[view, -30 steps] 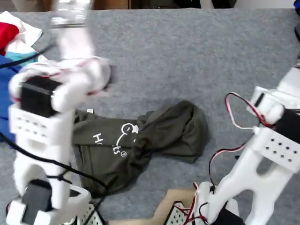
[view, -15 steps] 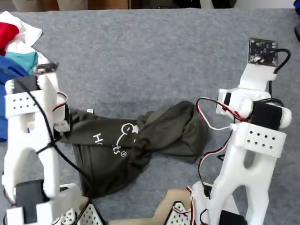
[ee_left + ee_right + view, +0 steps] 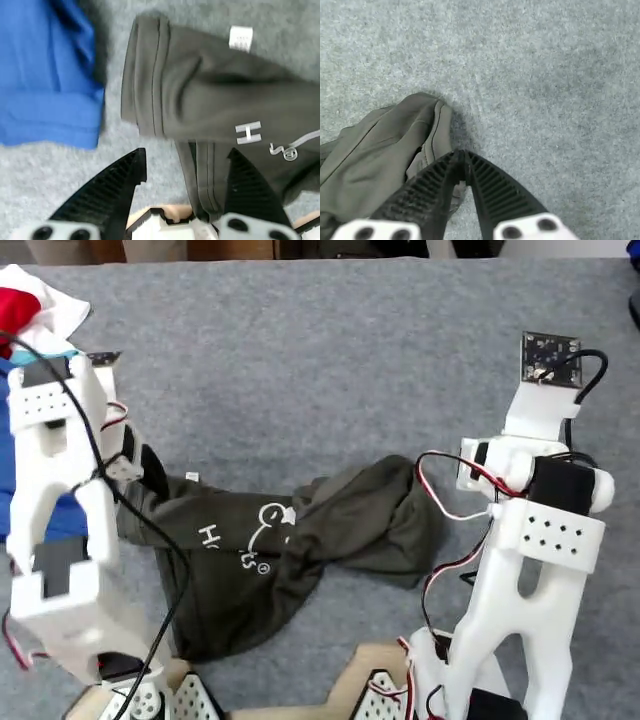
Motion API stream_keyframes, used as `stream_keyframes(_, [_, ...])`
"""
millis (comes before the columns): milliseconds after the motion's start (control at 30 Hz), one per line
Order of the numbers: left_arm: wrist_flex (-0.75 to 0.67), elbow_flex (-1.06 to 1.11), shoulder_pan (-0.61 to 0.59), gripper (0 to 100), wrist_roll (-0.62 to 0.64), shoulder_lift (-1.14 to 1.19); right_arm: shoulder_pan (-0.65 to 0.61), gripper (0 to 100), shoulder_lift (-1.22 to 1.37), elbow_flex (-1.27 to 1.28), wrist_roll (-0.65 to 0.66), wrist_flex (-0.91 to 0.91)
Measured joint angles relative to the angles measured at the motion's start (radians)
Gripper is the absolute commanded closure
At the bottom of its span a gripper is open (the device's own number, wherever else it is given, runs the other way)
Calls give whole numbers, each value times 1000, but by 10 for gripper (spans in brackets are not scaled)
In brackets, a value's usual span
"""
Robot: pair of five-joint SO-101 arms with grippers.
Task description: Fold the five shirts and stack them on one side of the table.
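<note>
Left wrist view shows the left pincer (image 3: 187,152) spread above the white-lettered olive shirt (image 3: 200,85); right pincer (image 3: 462,154) pressed together.

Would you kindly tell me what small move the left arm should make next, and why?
Probably lower the left gripper and close it on the edge of the dark shirt: the gripper is open astride that edge, and the shirt lies crumpled, not yet spread for folding.

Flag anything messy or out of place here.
The olive shirt lies bunched and twisted in the middle of the table, not folded. A heap of red and white clothes sits at its far left corner.
</note>
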Motion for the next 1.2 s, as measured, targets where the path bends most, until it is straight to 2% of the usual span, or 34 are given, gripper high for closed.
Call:
stream_keyframes(167, [0, -87, 0, 927, 0, 147, 0, 991, 0, 0, 0, -12])
stream_keyframes(300, [0, -101, 0, 949, 0, 172, 0, 991, 0, 0, 0, -12])
stream_keyframes(533, [0, -127, 0, 943, 0, 172, 0, 991, 0, 0, 0, -15])
stream_keyframes(800, [0, -175, 0, 747, 0, 180, 0, 991, 0, 0, 0, -15])
stream_keyframes(1100, [-115, -176, 0, 748, 51, 252, 0, 991, 0, 0, 0, -15])
stream_keyframes(1200, [-120, -176, 0, 829, 60, 325, 0, 991, 0, 6, 0, -32])
